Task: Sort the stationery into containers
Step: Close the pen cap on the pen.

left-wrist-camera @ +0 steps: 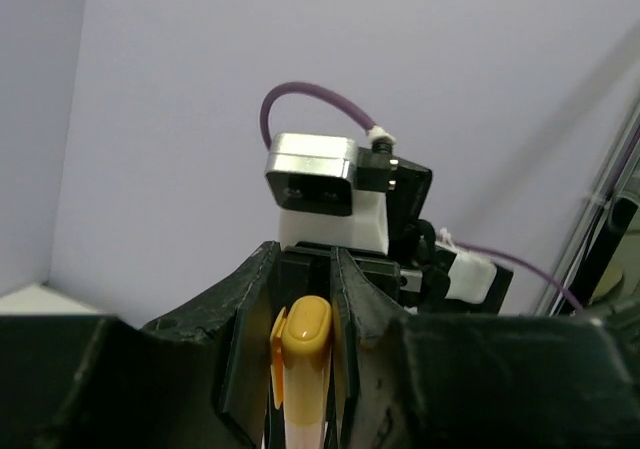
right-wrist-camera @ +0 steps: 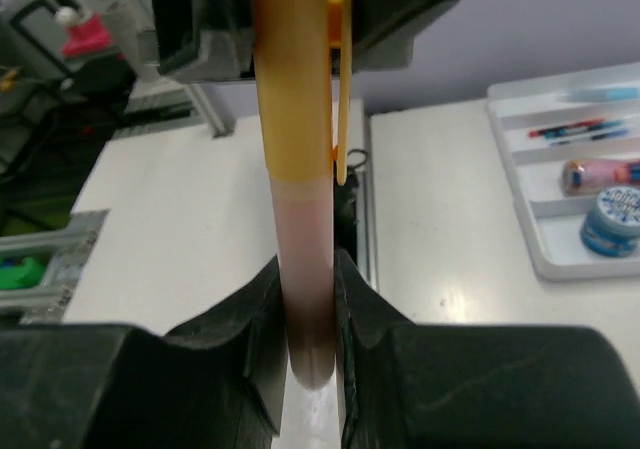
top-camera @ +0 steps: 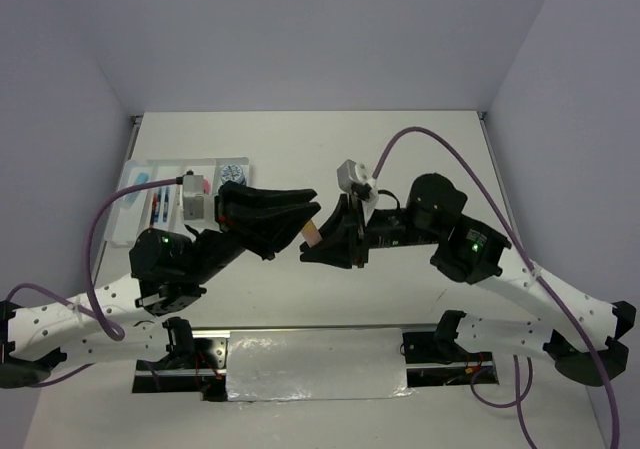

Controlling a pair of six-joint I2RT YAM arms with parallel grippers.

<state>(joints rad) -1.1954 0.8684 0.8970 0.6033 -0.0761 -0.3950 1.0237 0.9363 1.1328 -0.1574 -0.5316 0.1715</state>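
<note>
A piece of stationery, a peach marker (top-camera: 312, 234) with an orange cap, hangs above the table between both grippers. My left gripper (left-wrist-camera: 305, 359) is shut on the orange cap (left-wrist-camera: 305, 334). My right gripper (right-wrist-camera: 308, 309) is shut on the peach barrel (right-wrist-camera: 303, 249), whose rounded end sits between the jaws. The two grippers (top-camera: 305, 221) (top-camera: 322, 241) meet tip to tip in the top view. The container, a white divided tray (top-camera: 122, 219), lies at the far left. It holds a blue-white roll (right-wrist-camera: 612, 221), a pink-orange cylinder (right-wrist-camera: 598, 176), thin pens (right-wrist-camera: 580, 129) and a light-blue piece (right-wrist-camera: 600, 94).
In the left wrist view the right arm's wrist camera (left-wrist-camera: 312, 174) faces me just behind the cap. A metal rail (top-camera: 320, 331) runs along the table's near edge, and grey walls stand close on the left, right and back.
</note>
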